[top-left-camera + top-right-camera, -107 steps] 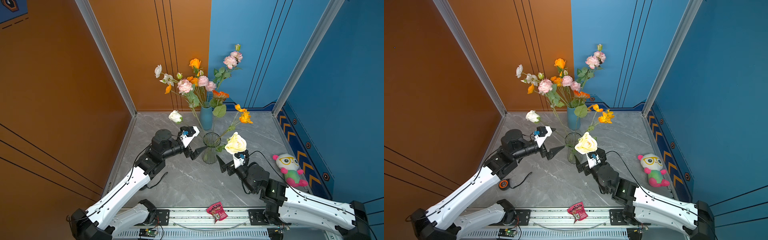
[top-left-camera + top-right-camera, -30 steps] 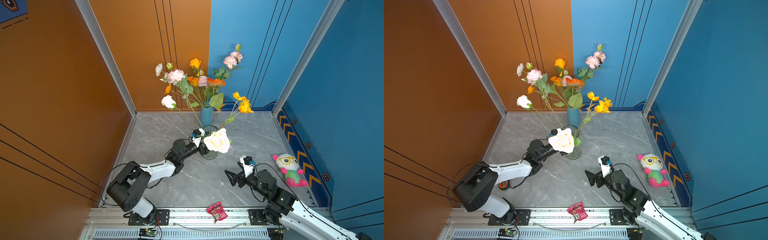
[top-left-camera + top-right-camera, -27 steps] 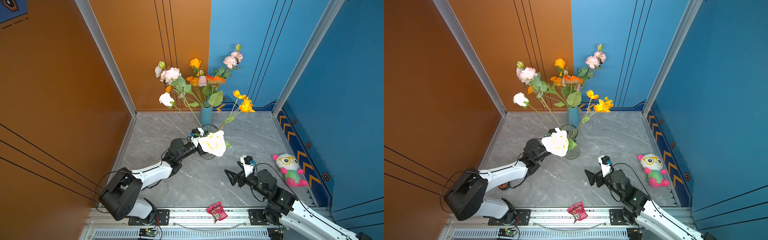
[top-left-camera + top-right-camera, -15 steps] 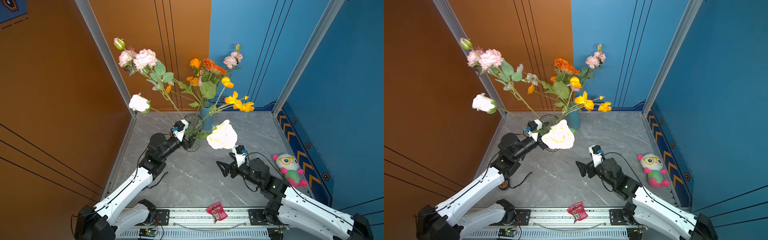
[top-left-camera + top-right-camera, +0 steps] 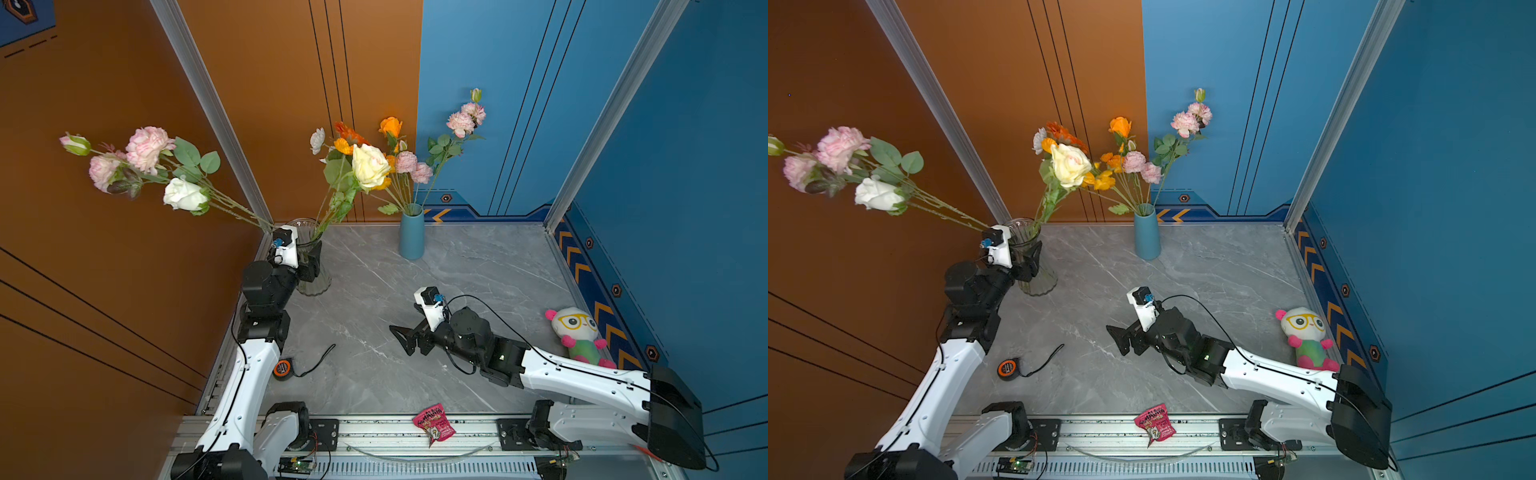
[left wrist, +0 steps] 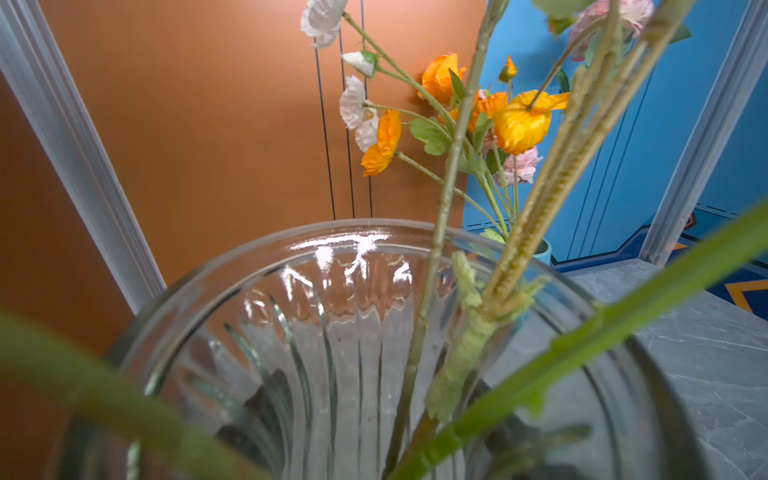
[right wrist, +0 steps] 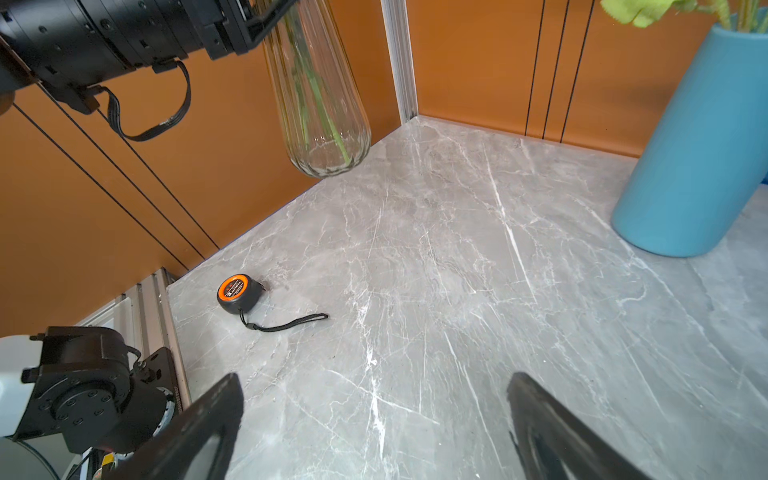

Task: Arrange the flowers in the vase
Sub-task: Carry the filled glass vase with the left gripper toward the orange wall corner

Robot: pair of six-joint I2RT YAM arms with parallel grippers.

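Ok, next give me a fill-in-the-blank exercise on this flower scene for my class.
1. Of the glass vase and the blue vase, the left gripper grips the ___ one.
2. The right gripper has its jaws ___, holding nothing.
3. The plush toy lies by the ___ wall.
4. The tape measure has a round face coloured ___.

Missing words: glass; open; blue; orange.

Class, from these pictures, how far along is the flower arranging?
Done: flowers stand in the glass vase and blue vase. In hand: left end effector holds the glass vase; right end effector open, empty. Left: no loose flower shows; probably only releasing the vase.
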